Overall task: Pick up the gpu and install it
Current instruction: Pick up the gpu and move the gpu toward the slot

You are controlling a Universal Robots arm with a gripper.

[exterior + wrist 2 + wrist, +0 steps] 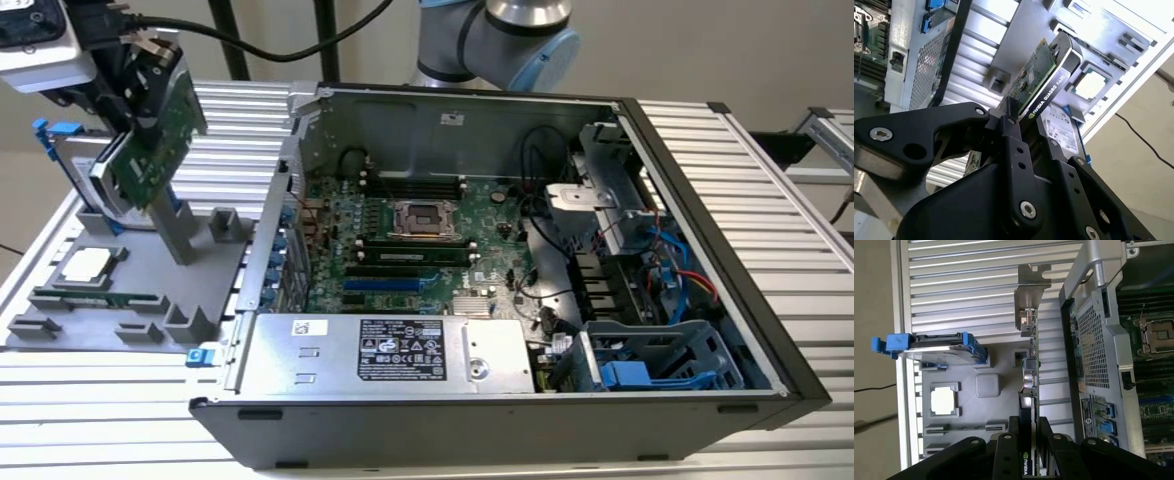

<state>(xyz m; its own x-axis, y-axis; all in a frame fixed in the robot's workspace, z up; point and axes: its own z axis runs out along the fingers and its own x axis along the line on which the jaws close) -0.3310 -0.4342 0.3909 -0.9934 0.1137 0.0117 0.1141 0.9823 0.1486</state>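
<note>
The gpu is a green circuit card with a black cooler block. It hangs tilted above the grey parts holder at the exterior view's left, clear of the holder's slots. My gripper is shut on its upper end. In the first wrist view the gpu is edge-on between the black fingers, and its silver end bracket points away from the gripper. The second wrist view has the card and cooler sticking out past the gripper.
An open computer case lies at centre right, its motherboard and blue slots exposed. On the holder are a silver hard drive with blue rails, a processor chip and a narrow green memory stick. Ribbed aluminium table surrounds everything.
</note>
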